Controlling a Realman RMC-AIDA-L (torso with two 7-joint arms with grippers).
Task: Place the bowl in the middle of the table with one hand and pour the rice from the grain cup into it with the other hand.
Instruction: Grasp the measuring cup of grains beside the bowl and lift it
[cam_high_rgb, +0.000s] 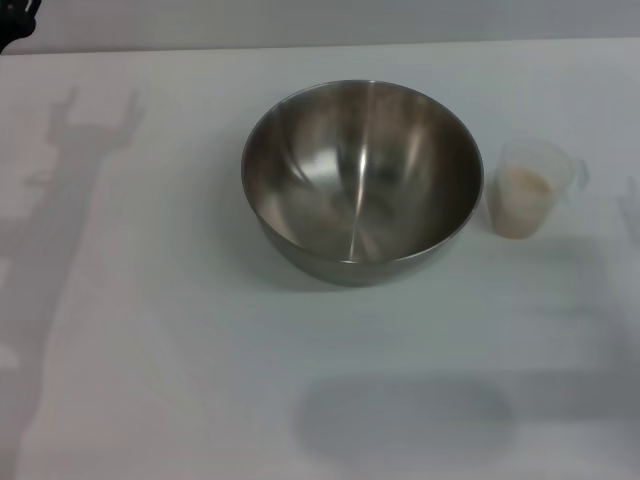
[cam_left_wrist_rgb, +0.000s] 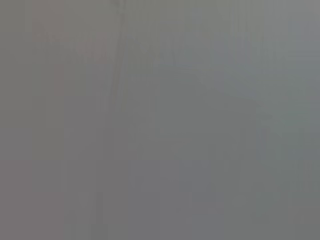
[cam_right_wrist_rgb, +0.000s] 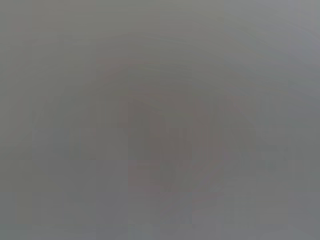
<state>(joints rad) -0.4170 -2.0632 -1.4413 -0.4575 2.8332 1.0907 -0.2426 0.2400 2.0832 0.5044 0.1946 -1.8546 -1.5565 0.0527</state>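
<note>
near edge: bare white table (cam_high_rgb: 150, 400), only a soft oval shadow on it, roughly centred along the near edge
left gripper: not seen in head view; only its forked shadow falls on the tabletop toward the far left corner, with a long arm shadow running down the left edge. cannot tell finger state
left wrist view: flat grey, nothing readable
right gripper: not seen in head view; a faint shadow sits at the right edge beside the cup. cannot tell finger state
right wrist view: flat grey, nothing readable
bowl (cam_high_rgb: 362, 180): large steel bowl, upright on the tabletop, about midway between left and right edges and somewhat nearer the far edge than the near one. inside shiny, looks empty, no grains visible in it
bowl contact: nothing gripping it, nothing touching the rim
grain cup (cam_high_rgb: 530, 188): small clear plastic cup, upright, just beside the bowl on its right-edge side. narrow gap between the two, cannot tell for sure if they touch
cup spout/handle: small lip sticks out toward the right edge
rice (cam_high_rgb: 526, 184): pale beige grains inside the cup, filling a good part of it; none seen on the tabletop
far left corner: small dark object (cam_high_rgb: 20, 20) beyond the table edge, too cut off to identify
far edge: table ends against a grey band of background
</note>
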